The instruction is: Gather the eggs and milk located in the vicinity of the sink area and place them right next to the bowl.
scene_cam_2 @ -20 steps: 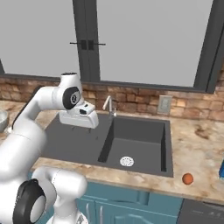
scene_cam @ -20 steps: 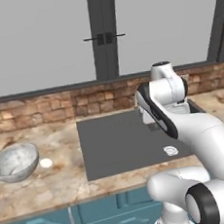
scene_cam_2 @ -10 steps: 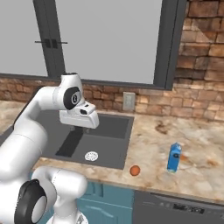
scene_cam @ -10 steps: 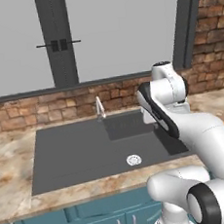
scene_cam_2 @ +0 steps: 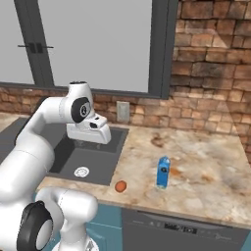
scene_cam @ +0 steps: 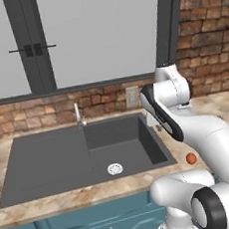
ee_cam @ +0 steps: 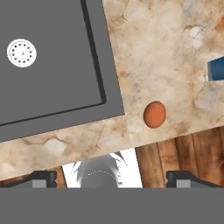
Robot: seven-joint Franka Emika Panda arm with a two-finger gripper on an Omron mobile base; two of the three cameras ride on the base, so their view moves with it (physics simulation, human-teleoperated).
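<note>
My gripper (ee_cam: pixel 111 177) is open, its two dark fingertips spread wide with nothing between them. It hangs over the counter's front edge, just right of the sink area (ee_cam: pixel 52 87). One orange-brown egg (ee_cam: pixel 155 114) lies on the stone counter beside the basin's corner, a little ahead of the fingertips and toward the right one; this egg (scene_cam_2: pixel 120 186) (scene_cam: pixel 191 158) sits close to the counter's front edge. The blue milk (scene_cam_2: pixel 163 172) carton stands upright to the egg's right, and the milk (ee_cam: pixel 216 69) is cut off by the hand view's right border. The bowl is out of view.
The dark sink area (scene_cam: pixel 65 151) has a round silver drain (scene_cam: pixel 114 169) and a thin tap (scene_cam: pixel 78 115) at its back. Behind it run a brick wall with an outlet (scene_cam_2: pixel 122 112) and a large window. Teal cabinets and a dishwasher front (scene_cam_2: pixel 171 228) sit below the counter.
The base has driven to the right, so the whole scene has slid left in both base views. The egg and milk now sit nearer the middle. The gripper stays open.
</note>
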